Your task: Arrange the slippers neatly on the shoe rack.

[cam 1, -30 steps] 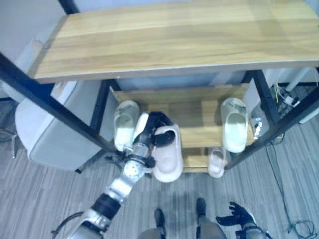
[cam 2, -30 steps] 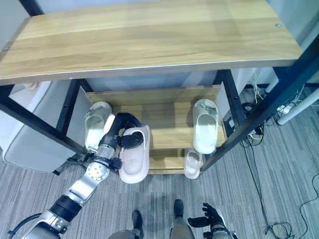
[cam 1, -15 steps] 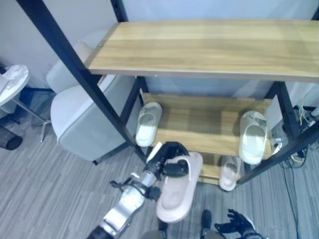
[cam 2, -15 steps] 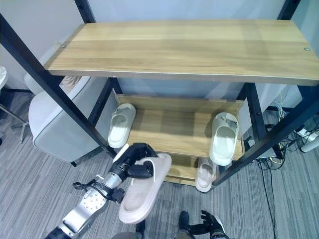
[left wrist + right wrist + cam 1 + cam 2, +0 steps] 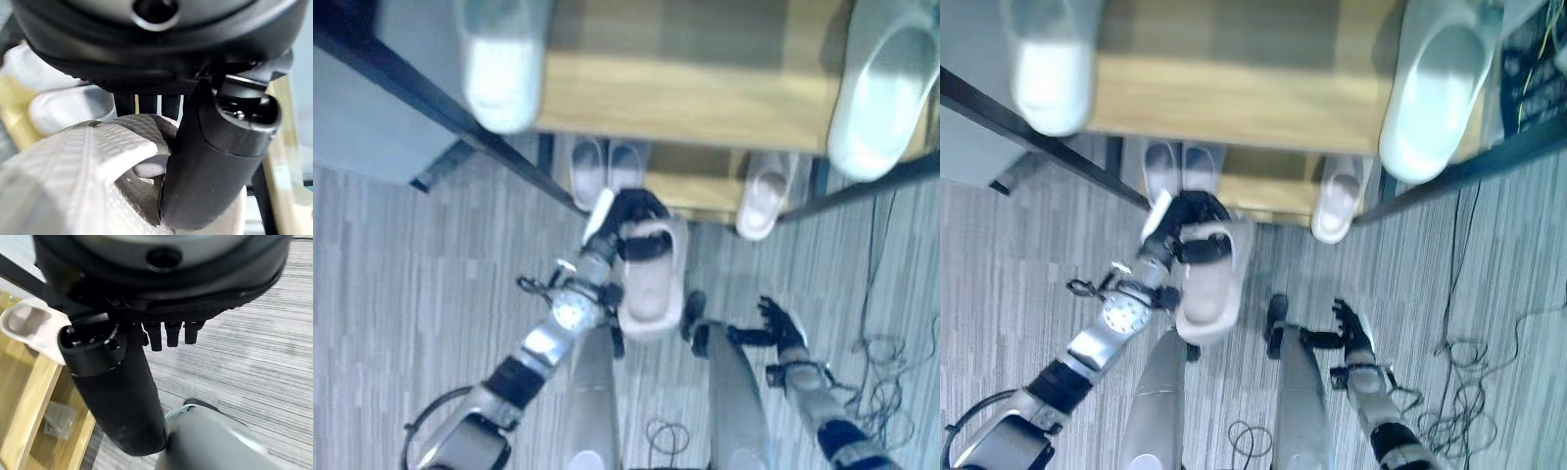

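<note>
Pale foam, ridged along the strap, is what my left hand [image 5: 628,217] is clamped on: the thumb sits under the band of the slipper [image 5: 651,284] and the fingers curl over it, so the sole hangs free below the grip and I can steer the toe wherever I want it. From my head the slipper hangs just in front of the shoe rack [image 5: 675,103], toe end toward 12 o'clock, over the grey floor [image 5: 411,264] and not yet on any board. On the middle shelf 1 slipper [image 5: 499,59] rests at about 10 o'clock and another [image 5: 886,93] at 2 o'clock, both near the front edge. Lower down, a pair [image 5: 607,168] sits side by side at 12 o'clock, with a single slipper [image 5: 764,196] at 1 o'clock poking past the edge. I judge the gap between them, directly ahead, is where mine belongs, though the lower shelf is too shaded to be sure how much room is left. My right hand [image 5: 781,328] hangs low at 4 o'clock, fingers loosely spread and holding nothing, kept out of the carrying arm's way.
</note>
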Motion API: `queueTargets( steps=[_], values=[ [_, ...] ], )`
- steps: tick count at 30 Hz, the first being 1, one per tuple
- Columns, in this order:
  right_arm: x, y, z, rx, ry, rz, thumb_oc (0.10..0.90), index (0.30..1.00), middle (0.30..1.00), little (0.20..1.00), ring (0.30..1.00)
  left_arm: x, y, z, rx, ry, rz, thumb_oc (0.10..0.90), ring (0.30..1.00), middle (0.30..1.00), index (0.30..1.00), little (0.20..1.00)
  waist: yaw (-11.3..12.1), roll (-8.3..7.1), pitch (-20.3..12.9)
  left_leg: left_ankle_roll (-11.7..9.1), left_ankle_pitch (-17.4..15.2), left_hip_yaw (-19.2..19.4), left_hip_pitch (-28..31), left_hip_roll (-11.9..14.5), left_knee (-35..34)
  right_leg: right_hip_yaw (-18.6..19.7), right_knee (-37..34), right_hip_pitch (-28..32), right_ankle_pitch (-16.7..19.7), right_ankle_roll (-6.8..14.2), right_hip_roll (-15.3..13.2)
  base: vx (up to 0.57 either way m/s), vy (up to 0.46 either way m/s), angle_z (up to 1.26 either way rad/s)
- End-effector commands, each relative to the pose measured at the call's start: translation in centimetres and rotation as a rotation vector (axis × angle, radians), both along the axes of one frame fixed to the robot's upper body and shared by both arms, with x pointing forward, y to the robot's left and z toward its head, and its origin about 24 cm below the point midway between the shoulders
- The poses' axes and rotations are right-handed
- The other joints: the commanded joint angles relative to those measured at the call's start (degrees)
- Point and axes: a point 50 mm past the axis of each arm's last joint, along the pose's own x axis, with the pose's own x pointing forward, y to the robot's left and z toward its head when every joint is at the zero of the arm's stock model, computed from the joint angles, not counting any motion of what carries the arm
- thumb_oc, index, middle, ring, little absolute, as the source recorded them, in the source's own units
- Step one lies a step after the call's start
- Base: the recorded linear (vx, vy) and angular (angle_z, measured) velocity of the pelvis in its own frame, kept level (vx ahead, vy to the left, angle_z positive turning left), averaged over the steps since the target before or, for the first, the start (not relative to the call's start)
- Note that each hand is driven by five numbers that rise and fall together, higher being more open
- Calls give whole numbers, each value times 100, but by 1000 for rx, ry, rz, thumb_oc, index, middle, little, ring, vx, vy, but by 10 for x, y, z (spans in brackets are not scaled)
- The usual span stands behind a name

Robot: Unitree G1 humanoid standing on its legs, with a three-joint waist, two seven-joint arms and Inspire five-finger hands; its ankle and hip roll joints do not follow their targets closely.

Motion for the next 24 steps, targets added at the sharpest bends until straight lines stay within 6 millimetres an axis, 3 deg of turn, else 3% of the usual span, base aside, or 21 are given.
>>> queueTargets(
  steps=[1,4,12,13,17,19,24],
  values=[
    [-14,-21,12,-12,-92,-80,800,900,900,900,900,-17,-15,81,-53,-428,-25,400,300,300,300,300,-226,251,-535,-72,-387,-393,-950,78,746,169,683,-631,-709,413,-279,-40,65,-17],
    [-9,-24,33,1,-206,-93,800,900,900,900,900,-17,-8,115,-26,-581,61,400,300,300,300,300,-374,258,-493,30,-866,-522,-1880,119,1816,350,1707,-1544,-1086,407,-317,19,91,-19],
    [-7,-24,70,39,-402,-76,800,900,900,900,900,-23,4,187,75,-865,216,400,300,300,300,300,-596,262,-265,150,-1762,-765,-3361,193,4222,644,4154,-3116,-1855,485,-369,135,56,-11],
    [-6,-23,77,50,-435,-63,800,900,900,900,900,-24,5,202,102,-917,253,400,300,300,300,300,-644,278,-164,163,-1953,-811,-3661,191,4818,729,4783,-3435,-1995,528,-372,174,37,-3],
    [-7,-21,84,51,-462,-37,800,900,900,900,900,-25,3,217,133,-972,286,400,300,300,300,300,-686,185,-99,182,-2207,-739,-3727,194,5275,902,5315,-3641,-2190,518,-351,135,7,-5],
    [-14,-19,86,52,-472,-8,800,900,900,900,900,-19,6,228,173,-986,350,400,300,300,300,300,-776,84,-98,200,-2433,-660,-3727,272,5716,1179,5820,-3736,-2377,545,-286,151,17,-7],
    [-28,-13,85,57,-474,23,800,900,900,900,900,-5,19,234,153,-926,414,400,300,300,300,300,-916,159,-98,237,-2792,-755,-3727,412,6354,1427,6488,-3737,-2698,650,-226,103,57,-11]
  ],
)
